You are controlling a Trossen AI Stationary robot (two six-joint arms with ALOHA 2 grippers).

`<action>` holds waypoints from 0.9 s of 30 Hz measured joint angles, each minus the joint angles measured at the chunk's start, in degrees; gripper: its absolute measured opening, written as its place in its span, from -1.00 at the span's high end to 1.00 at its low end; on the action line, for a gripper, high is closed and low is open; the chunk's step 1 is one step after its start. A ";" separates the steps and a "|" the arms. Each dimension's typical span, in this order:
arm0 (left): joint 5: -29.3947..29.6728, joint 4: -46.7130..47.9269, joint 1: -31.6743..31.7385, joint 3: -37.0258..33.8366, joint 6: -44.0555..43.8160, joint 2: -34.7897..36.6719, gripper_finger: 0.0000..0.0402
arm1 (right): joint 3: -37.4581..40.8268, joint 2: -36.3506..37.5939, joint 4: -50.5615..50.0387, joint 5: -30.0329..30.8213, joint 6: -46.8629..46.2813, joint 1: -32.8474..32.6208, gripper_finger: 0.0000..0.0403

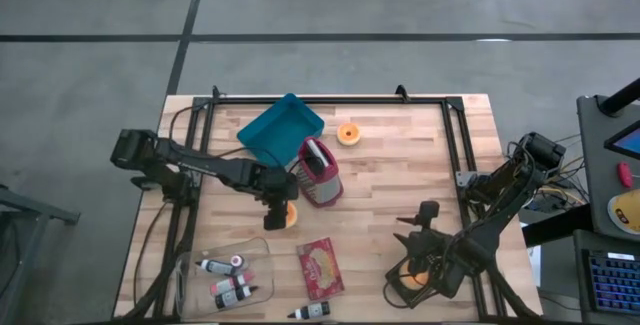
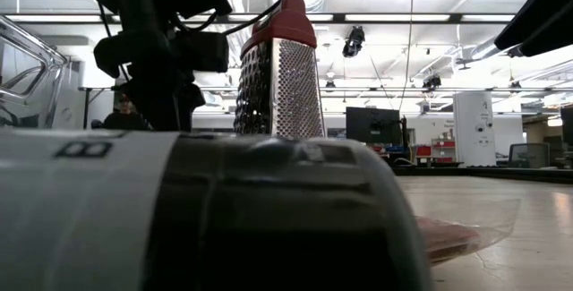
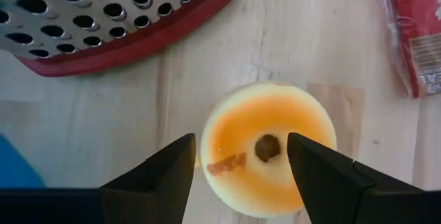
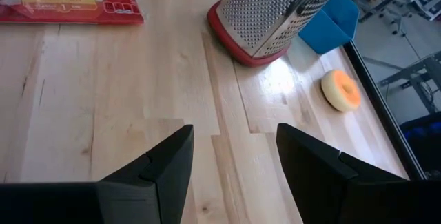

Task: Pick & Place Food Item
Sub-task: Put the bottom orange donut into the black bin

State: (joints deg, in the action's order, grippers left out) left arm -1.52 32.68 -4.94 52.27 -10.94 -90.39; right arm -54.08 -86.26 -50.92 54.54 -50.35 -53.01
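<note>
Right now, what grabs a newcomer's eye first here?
The red-rimmed metal grater standing mid-table beside the blue bin. Just left of it, the left gripper hangs open directly over an orange-glazed donut. A second donut lies alone near the far edge, and the right gripper waits open near the front right.

You have three round, yellow toy doughnuts with glossy orange icing on the wooden table. One doughnut (image 3: 269, 156) lies flat, icing up, just beside the red-rimmed foot of the metal box grater (image 1: 320, 172); it carries a dark centre hole and a small reddish streak on the icing. A second doughnut (image 1: 349, 134) lies flat near the far edge, beside the blue tray (image 1: 280, 128). A third doughnut (image 1: 421, 278) sits near the front right corner, partly hidden.
</note>
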 joint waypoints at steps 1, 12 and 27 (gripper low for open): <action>0.00 0.07 0.03 0.00 0.00 0.00 -0.17 | 0.00 0.00 -0.02 0.00 0.00 0.00 -0.02; -1.27 0.40 0.05 -2.09 -2.28 0.00 -0.17 | 0.00 0.00 0.20 -0.03 0.00 0.00 -0.02; -2.16 -3.08 0.05 -2.99 -2.82 -3.40 -0.17 | 0.00 0.00 0.32 0.00 0.04 0.00 -0.02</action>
State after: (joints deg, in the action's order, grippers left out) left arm -3.68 29.61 -4.89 49.28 -13.76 -93.79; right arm -54.08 -86.26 -50.60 54.54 -50.30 -53.01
